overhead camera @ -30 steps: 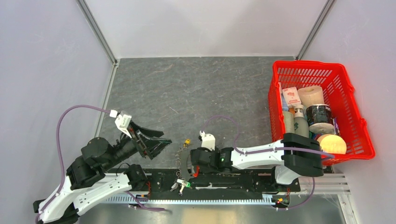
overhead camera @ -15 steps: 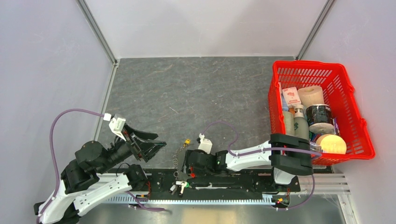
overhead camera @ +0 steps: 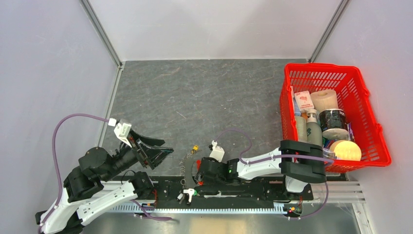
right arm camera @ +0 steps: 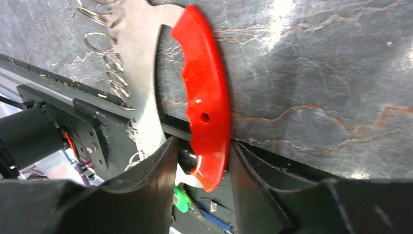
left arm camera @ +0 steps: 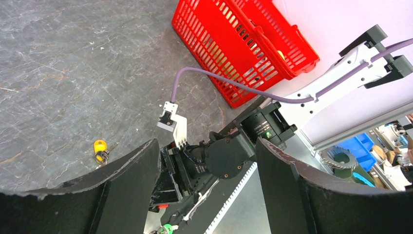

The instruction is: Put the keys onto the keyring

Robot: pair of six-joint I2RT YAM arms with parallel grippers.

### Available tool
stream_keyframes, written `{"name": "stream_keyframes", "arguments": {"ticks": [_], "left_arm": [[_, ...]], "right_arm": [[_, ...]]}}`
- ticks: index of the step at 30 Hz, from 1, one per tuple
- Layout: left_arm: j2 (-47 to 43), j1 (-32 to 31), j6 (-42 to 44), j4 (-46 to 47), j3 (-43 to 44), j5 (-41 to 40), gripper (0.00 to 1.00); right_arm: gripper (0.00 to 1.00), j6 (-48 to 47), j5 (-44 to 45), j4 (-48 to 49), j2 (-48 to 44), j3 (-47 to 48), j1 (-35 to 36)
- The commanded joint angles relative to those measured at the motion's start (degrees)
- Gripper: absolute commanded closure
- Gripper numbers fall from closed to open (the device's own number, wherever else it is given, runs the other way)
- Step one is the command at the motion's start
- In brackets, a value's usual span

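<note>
Closing on the keyring's red crescent fob [right arm camera: 207,112], down at the near edge of the desk [overhead camera: 204,97], just in front of the black base rail between the two arms. Narrow on the right gripper [right arm camera: 199,165]: fingers against the near end of the fob and the steel plate beside it, judging by the wrist view. Probably done to lift the keyring by the fob, letting the chain trail toward the far side with the ring end reachable. Nearest of all, over the rail: the small green tag [overhead camera: 192,191].

Already threaded: the yellow-headed key [overhead camera: 195,147], on the desk at the far end of the chain. Pointed that way, the left gripper [overhead camera: 166,155], spread wide and holding nothing, hovering to the left of key and chain. Seemingly just waiting there, keeping still.

From the right wrist only: the fob's scalloped inner edge, its small hole, and the linked split rings [right arm camera: 104,53] of the chain. No key in sight there. From the left wrist: the key's yellow head against grey stone, just past one finger, with the right arm [left arm camera: 292,105] filling the gap between the fingers. From above: the whole layout, plus the red basket [overhead camera: 319,73] of bottles and jars well off to the right, touched by neither gripper.
</note>
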Motion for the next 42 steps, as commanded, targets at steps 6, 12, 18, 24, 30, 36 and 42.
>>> {"name": "stream_keyframes", "arguments": {"ticks": [6, 12, 18, 24, 30, 36, 42], "left_arm": [[1.0, 0.2, 1.8, 0.8, 1.4, 0.1, 0.21], [1.6, 0.2, 1.7, 1.2, 1.5, 0.2, 0.21], [1.5, 0.2, 1.3, 1.3, 1.5, 0.1, 0.22], [1.6, 0.2, 1.1, 1.4, 1.7, 0.0, 0.22], [1.6, 0.2, 0.7, 1.9, 1.6, 0.0, 0.23], [1.8, 0.2, 0.6, 2.1, 1.5, -0.2, 0.23], [1.7, 0.2, 0.7, 2.1, 1.1, -0.2, 0.23]], "right_arm": [[0.86, -0.1, 3.0, 0.4, -2.9, -0.9, 0.3], [1.00, -4.3, 4.4, -5.1, -7.0, 4.2, 1.1], [1.00, -12.2, 10.5, -13.1, -15.1, 9.9, 0.7], [1.00, -23.1, 15.6, -20.5, -22.8, 17.1, -3.2], [1.00, -29.7, 11.9, -22.5, -23.5, 22.3, -11.0], [1.00, -33.6, 7.6, -23.0, -17.2, 26.0, -18.3], [1.00, -32.7, 0.0, -20.1, -12.1, 23.3, -24.7]]}}
